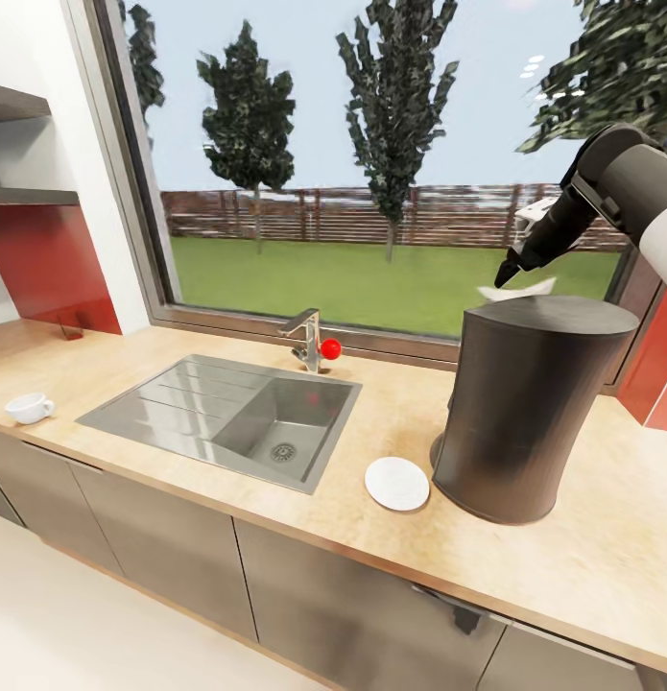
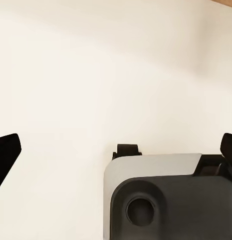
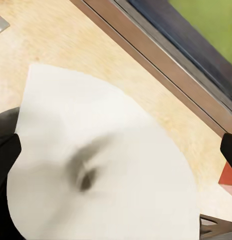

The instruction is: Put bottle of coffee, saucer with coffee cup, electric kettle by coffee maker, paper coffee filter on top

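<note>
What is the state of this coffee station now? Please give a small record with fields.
coffee maker: tall dark grey cylinder standing on the light tan wood-grain countertop
paper filter: white paper cone at the right gripper, just over the machine's top
saucer: flat round white plate beside the machine, bare
cup: small white cup far across the grey sink, on the counter
left gripper: fingers wide apart

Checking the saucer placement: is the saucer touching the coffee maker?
Apart. The head view shows a strip of bare countertop between the saucer and the base of the coffee maker.
</note>
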You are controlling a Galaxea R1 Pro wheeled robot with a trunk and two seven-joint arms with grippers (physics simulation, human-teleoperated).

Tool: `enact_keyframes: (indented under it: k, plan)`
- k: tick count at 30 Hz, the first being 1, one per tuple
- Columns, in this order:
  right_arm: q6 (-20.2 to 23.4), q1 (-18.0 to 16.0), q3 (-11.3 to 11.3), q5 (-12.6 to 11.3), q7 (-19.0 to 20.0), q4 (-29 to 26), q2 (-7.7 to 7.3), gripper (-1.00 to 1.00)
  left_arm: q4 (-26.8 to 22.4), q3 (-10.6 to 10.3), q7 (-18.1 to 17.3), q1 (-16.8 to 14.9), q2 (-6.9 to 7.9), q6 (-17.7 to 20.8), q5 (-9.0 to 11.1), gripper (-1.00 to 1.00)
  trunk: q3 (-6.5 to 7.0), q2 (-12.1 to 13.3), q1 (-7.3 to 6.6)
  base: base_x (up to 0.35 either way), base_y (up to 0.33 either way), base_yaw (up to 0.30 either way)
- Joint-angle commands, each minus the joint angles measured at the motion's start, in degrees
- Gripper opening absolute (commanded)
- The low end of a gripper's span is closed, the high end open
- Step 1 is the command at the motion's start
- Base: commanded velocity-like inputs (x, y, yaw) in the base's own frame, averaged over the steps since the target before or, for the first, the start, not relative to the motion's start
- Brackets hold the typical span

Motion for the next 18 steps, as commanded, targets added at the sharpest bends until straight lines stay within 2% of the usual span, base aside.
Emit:
enact_keyframes:
  k: [1, 18]
  plan:
    - [0.2, 0.0, -0.1, 0.6, 0.5, -0.1, -0.04, 1.00, -0.1, 0.0, -0.1, 0.0, 0.00, -0.1, 0.1, 1.00, -0.06, 0.0, 0.00, 0.000, 0.000, 0.000]
    - [0.2, -0.6, -0.2, 0.5, 0.5, -0.3, -0.17, 1.00, -0.1, 0.0, -0.1, 0.0, 0.00, -0.1, 0.1, 1.00, -0.06, 0.0, 0.00, 0.000, 0.000, 0.000]
